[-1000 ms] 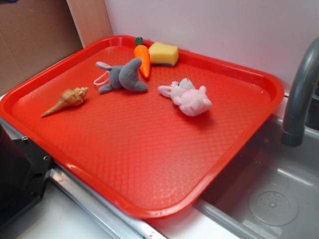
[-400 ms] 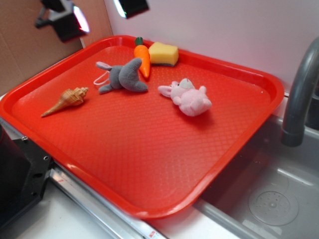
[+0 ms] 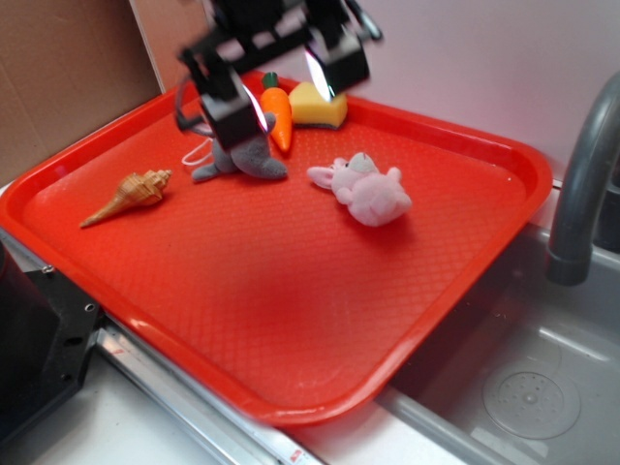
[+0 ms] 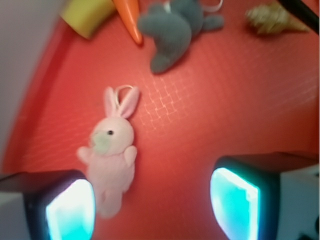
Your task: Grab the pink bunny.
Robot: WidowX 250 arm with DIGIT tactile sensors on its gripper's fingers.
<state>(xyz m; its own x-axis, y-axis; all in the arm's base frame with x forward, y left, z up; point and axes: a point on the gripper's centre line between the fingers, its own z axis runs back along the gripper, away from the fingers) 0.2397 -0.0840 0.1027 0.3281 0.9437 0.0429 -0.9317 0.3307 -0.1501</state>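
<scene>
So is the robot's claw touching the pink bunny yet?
Apart. In the exterior view the gripper hangs open in the air above the grey plush, with bare red tray between it and the pink bunny.

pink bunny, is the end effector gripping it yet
No, the pink bunny lies free on the red tray, with the open end effector above it, its fingers apart and touching nothing.

Tray [image 3: 465, 281] contents, relative to the bunny [image 3: 368, 192]: plush animal [image 3: 254, 155] left; shell [image 3: 131, 193] farther left; carrot [image 3: 279, 114] and sponge [image 3: 325, 108] behind.
</scene>
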